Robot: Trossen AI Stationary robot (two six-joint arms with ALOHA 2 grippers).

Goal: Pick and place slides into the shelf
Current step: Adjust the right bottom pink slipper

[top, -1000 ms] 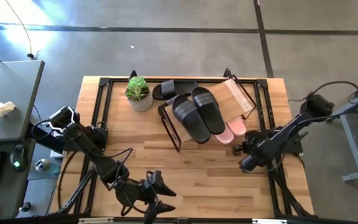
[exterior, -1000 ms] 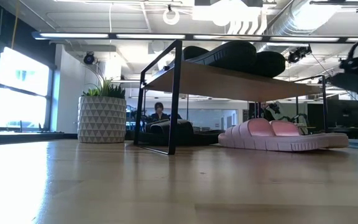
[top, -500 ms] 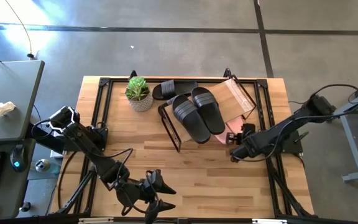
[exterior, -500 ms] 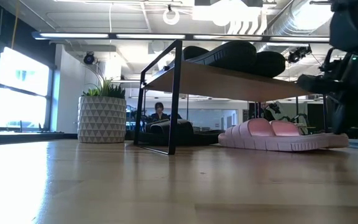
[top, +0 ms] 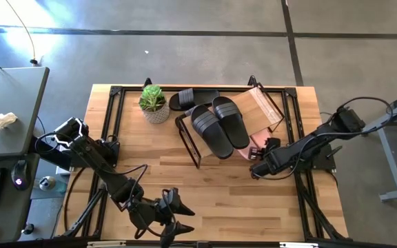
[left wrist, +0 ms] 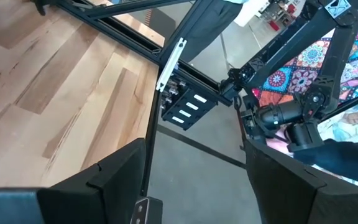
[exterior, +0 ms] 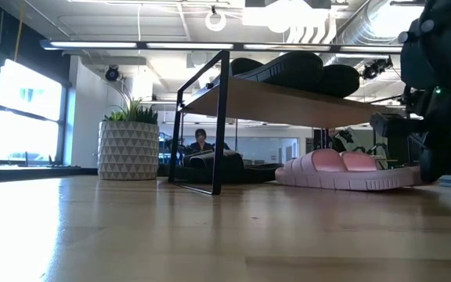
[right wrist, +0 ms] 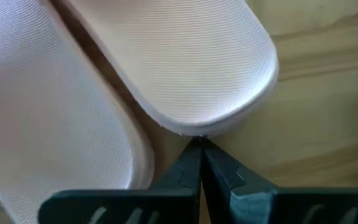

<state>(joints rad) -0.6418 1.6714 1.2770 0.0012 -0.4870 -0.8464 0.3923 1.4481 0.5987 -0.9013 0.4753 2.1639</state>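
While pressed together at the tips and pinching nothing, reaches low over the bench [top: 205, 186] with the right end effector [right wrist: 199, 146], touching or all but touching the rounded end of one of the pale pink slides [right wrist: 185, 62]. Reads as pushing the already placed pink pair further in, with no grasp needed. Calls next for keeping the fingers shut and pushing the slide further under the shelf. Suits nudging the slide along the wood if driven forward as it stands. Finds that pair side by side on the bench, partly tucked beneath the right end of the shelf [top: 266, 105]. Carries two black slides [top: 219, 124] on the wood board of the shelf, lying side by side. Leaves a third black slide [top: 188, 98] on the bench behind the shelf, beside the potted plant [top: 154, 103]. Shows the left end effector [left wrist: 197, 186] spread wide, waiting near the front edge of the bench, well apart from the shelf.
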